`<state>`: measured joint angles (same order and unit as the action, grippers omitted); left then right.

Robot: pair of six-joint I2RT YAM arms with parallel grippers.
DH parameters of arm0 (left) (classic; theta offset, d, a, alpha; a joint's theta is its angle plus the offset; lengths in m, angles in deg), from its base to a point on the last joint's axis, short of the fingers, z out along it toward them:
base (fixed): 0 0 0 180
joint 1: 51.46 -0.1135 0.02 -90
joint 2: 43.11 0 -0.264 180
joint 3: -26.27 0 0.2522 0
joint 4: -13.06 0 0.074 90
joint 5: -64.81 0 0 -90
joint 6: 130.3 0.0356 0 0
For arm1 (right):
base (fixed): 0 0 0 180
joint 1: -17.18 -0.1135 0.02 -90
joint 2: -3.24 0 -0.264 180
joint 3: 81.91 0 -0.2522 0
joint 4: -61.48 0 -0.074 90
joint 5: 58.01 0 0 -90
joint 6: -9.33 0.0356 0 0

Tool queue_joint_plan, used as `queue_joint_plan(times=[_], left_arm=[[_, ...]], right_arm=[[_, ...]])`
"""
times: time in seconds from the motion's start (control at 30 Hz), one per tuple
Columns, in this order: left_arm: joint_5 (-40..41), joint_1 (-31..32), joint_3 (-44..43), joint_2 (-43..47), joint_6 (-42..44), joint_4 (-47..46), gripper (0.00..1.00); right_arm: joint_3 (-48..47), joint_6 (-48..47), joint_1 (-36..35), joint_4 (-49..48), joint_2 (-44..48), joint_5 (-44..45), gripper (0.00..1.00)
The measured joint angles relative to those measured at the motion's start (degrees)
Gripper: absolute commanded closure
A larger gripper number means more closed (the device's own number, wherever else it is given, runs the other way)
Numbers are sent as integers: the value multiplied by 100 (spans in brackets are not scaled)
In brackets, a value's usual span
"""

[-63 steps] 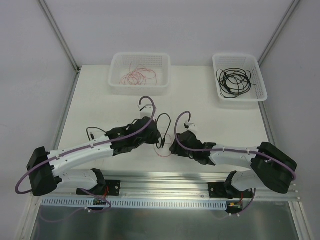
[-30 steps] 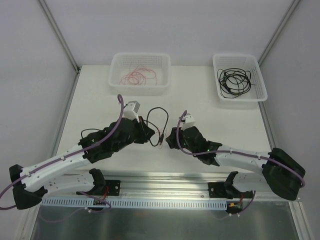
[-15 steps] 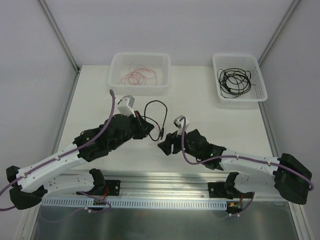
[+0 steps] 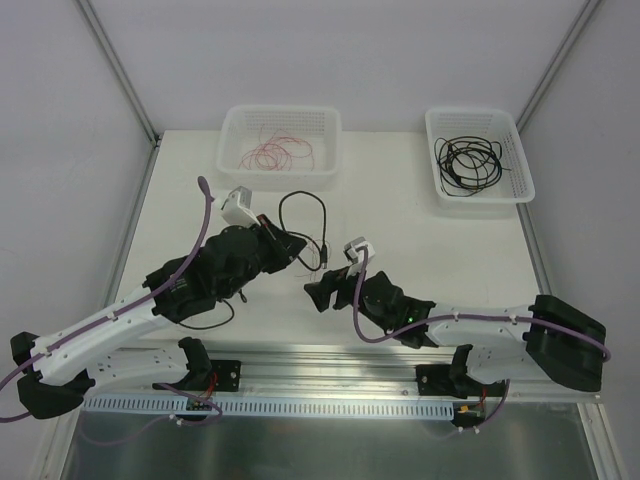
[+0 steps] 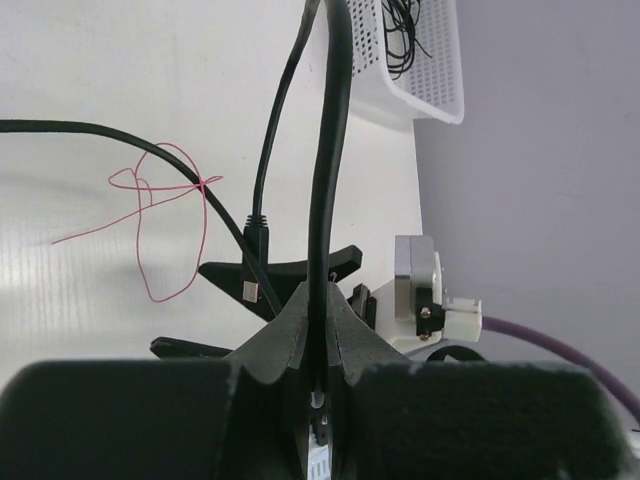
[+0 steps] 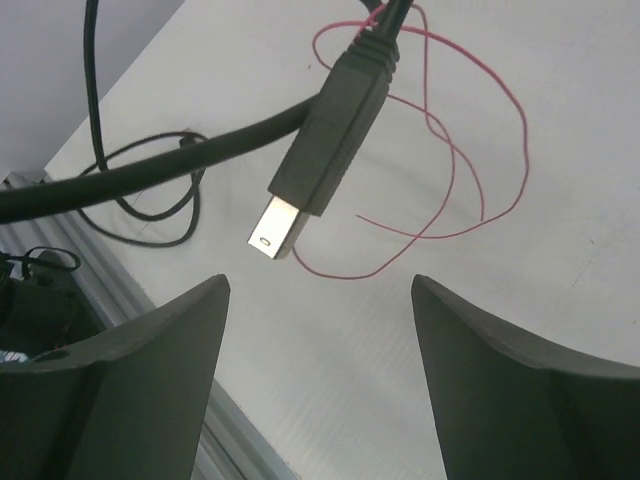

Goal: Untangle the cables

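My left gripper (image 4: 297,244) is shut on a black cable (image 4: 301,213) and holds it off the table; the cable loops up and its USB plug (image 4: 326,252) hangs down. In the left wrist view the cable (image 5: 326,180) runs straight out of the closed left gripper (image 5: 325,300). A fine red wire (image 5: 168,222) lies in a loose loop on the table below. My right gripper (image 4: 318,292) is open and empty, just near of the plug. In the right wrist view, the plug (image 6: 322,150) hangs ahead of the open right gripper (image 6: 318,285), above the red wire (image 6: 455,175).
A white basket (image 4: 232,175) at the back left holds red wires. A white basket (image 4: 523,182) at the back right holds black cables. More black cable (image 6: 150,195) trails on the table by the left arm. The metal rail runs along the near edge.
My left gripper has carried the black cable up and to the left. My right gripper has moved left and up, staying open, and now points at the hanging plug.
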<state>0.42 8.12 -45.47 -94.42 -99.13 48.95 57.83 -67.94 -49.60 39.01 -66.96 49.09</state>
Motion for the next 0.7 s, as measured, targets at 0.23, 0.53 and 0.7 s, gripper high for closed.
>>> queue_joint_plan(times=[0.23, 0.53, 0.7], left_arm=[[68, 0, 0, -2, -658, -83, 100], [173, 0, 2, -79, -1263, -337, 100], [212, -2, 2, -160, -1285, -393, 100]], right_arm=[[-195, -181, -372, -428, -612, 1161, 21], [-975, -612, -474, -688, -1287, 1902, 25], [-1233, -796, -490, -629, -1488, 2197, 73]])
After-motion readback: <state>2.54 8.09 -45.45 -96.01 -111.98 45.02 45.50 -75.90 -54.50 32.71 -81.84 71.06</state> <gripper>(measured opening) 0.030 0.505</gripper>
